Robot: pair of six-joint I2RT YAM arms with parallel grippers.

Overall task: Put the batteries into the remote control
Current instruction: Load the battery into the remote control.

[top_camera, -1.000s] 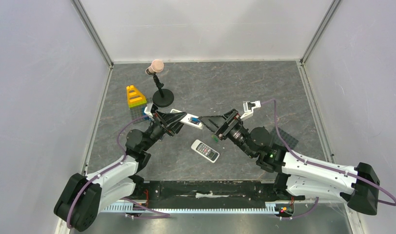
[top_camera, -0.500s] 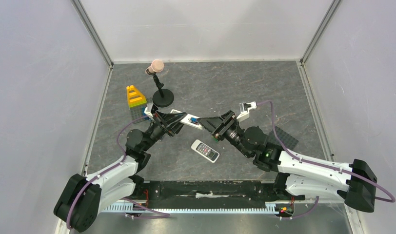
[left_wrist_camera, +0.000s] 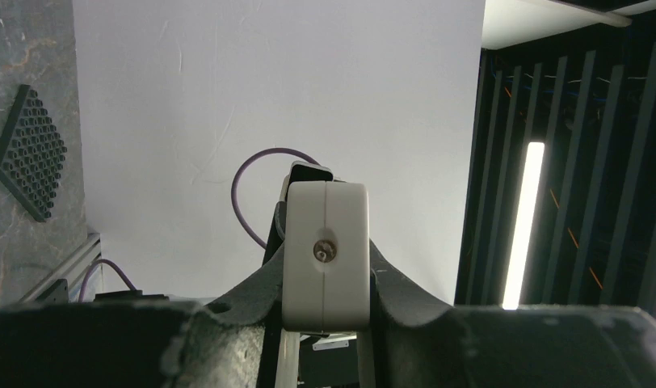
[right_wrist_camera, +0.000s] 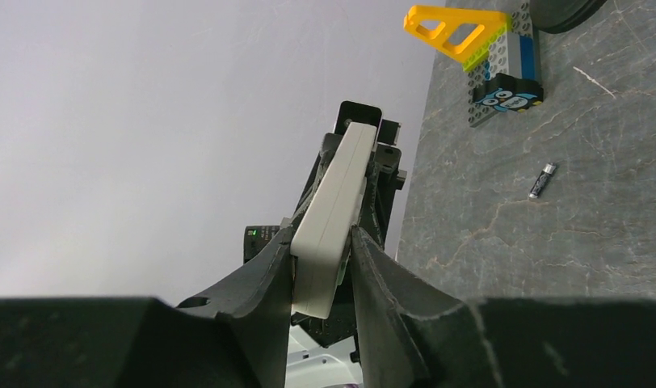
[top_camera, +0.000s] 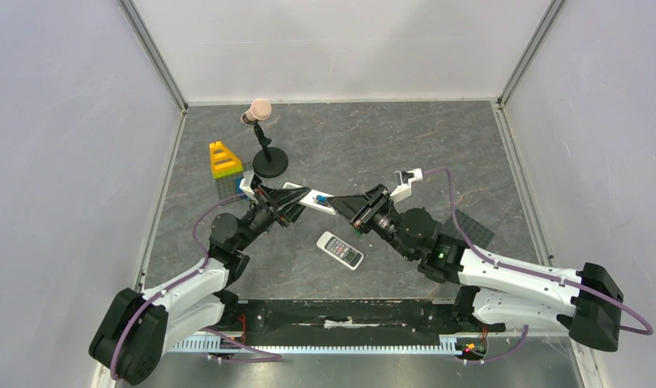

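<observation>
The short remote control (top_camera: 339, 250), with a dark grey button face and a small display, lies face up on the table in front of both grippers. My left gripper (top_camera: 286, 202) is shut on one end of a longer all-white remote (top_camera: 309, 197), held above the table; its end fills the left wrist view (left_wrist_camera: 325, 250). My right gripper (top_camera: 342, 205) is closed around the other end (right_wrist_camera: 329, 234). A blue spot (top_camera: 318, 198) shows on the held remote's top. One dark battery (right_wrist_camera: 541, 180) lies on the table. The other batteries are hidden.
A yellow, green and blue brick stack (top_camera: 224, 162) (right_wrist_camera: 494, 48) stands at the back left. A black stand with a pink ball (top_camera: 268, 158) is beside it. A dark studded plate (top_camera: 470, 230) (left_wrist_camera: 30, 153) lies behind my right arm.
My right arm has moved left and its gripper has come onto the right end of the long white remote. The left arm has not moved.
</observation>
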